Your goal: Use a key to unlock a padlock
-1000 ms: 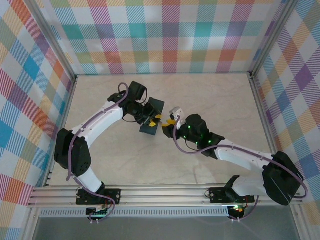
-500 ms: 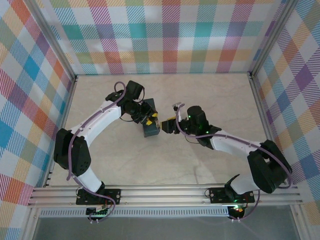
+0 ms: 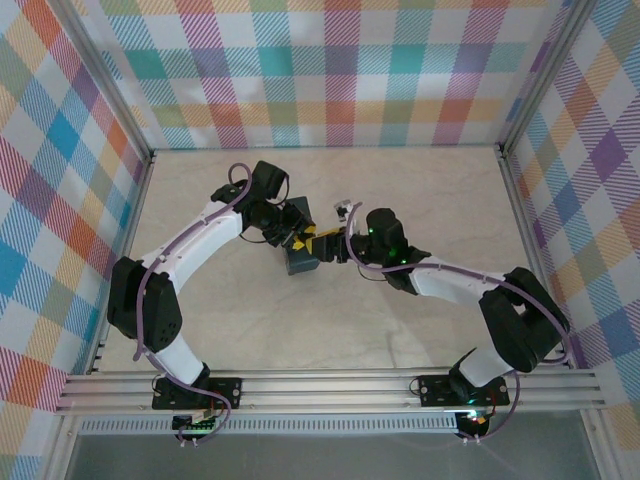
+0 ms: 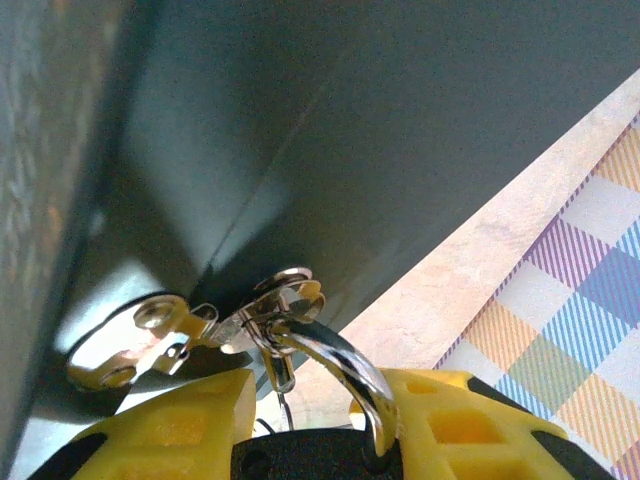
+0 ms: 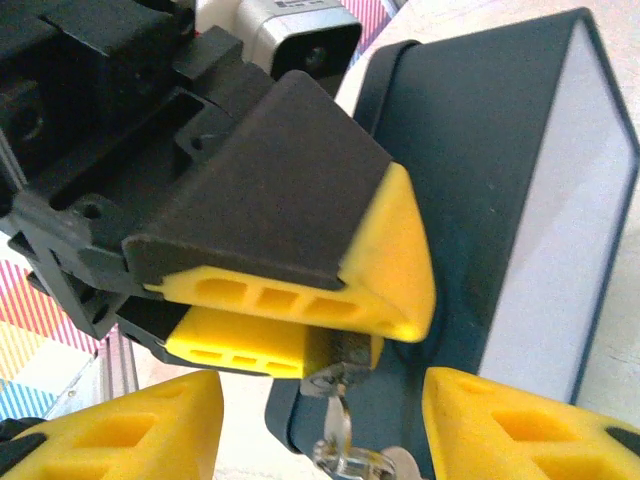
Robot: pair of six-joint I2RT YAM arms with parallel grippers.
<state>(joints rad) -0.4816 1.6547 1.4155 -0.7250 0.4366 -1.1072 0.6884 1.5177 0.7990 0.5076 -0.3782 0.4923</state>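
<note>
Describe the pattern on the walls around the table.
A multicoloured plaid check covers the walls, best seen in the top external view.

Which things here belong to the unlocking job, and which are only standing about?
Job: padlock, held in the left gripper; key, inside the open right gripper.
Only nearby: dark box, its hasp, table, plaid walls.

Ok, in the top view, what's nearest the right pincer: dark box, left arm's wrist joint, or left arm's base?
1. dark box, just left of the right pincer.
2. left arm's wrist joint, beyond the box.
3. left arm's base, at the near-left edge.
</note>
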